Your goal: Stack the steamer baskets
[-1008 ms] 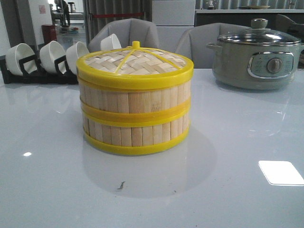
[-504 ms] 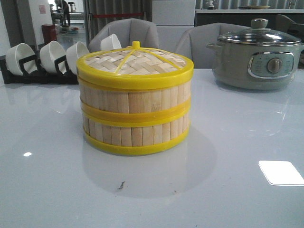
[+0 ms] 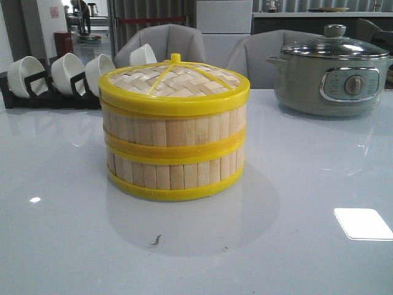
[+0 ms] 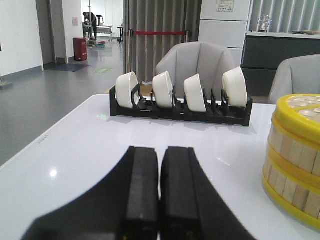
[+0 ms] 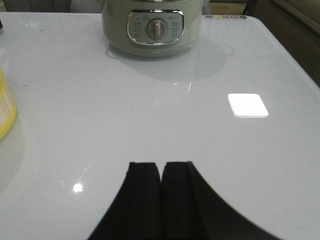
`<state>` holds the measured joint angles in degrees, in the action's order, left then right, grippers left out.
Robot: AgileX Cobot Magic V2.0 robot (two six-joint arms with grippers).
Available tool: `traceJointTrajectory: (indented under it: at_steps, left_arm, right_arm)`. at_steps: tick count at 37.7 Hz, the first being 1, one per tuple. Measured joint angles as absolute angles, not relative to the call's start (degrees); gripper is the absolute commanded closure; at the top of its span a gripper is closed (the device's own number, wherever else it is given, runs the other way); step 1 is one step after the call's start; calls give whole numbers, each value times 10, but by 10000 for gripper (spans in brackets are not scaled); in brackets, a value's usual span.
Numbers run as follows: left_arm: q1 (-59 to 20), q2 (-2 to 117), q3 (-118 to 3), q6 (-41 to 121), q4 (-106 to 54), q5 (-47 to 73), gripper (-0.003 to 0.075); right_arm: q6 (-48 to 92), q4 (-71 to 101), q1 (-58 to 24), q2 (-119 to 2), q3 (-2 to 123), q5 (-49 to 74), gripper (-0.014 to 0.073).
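Baskets: the two steamer baskets (image 3: 175, 153) stand stacked mid-table, one seated squarely on the other, with the lid (image 3: 175, 80) capping them, so the stack appears complete. Stack axis is vertical, openings upward. Left gripper (image 4: 159, 192) and right gripper (image 5: 161, 192) sit pressed together, empty, apart from the stack.

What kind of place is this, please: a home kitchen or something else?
Probably a showroom or lab set up as a dining area, not a home: a white table holding stacked steamer baskets, an electric pot and racked bowls, beside an open corridor.
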<state>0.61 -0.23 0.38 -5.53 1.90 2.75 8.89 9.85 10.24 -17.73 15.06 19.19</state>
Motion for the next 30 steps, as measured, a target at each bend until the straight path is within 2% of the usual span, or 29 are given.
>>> traceJointTrajectory:
  at_steps: [30]
  left_arm:
    - [6, -2, 4, -64, 72, 27, 624]
  right_arm:
    - [89, 99, 102, -177, 151, 192, 518]
